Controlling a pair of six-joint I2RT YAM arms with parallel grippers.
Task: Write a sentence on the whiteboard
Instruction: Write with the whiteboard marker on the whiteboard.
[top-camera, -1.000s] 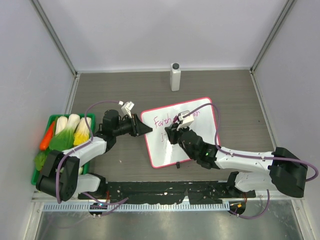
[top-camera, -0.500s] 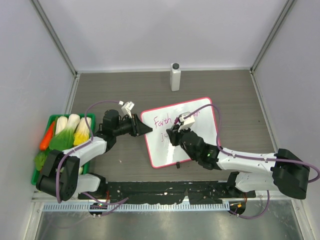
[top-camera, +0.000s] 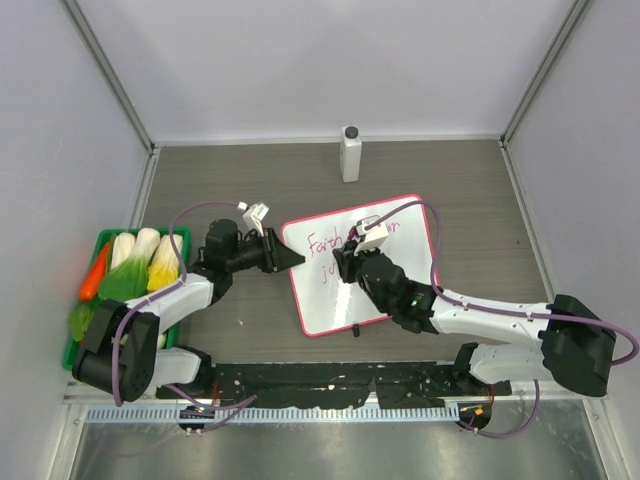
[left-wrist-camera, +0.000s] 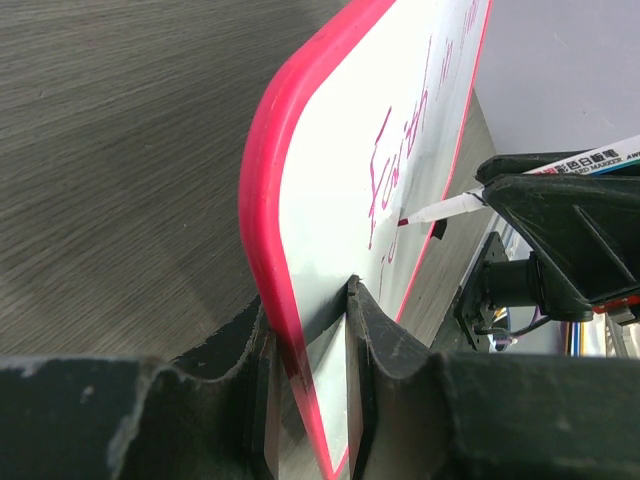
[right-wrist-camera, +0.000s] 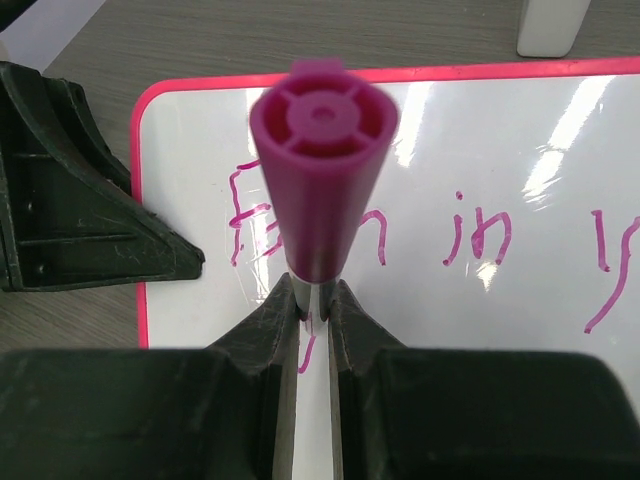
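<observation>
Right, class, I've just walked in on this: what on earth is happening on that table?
A two-armed robot is writing on a whiteboard. The left hand is clamped on the board's left edge, apparently to steady it. The right hand is shut on a purple marker, whose tip touches the board just below the first line. The pink writing begins "Faith in", and a second line has only just been started, so the sentence looks unfinished.
</observation>
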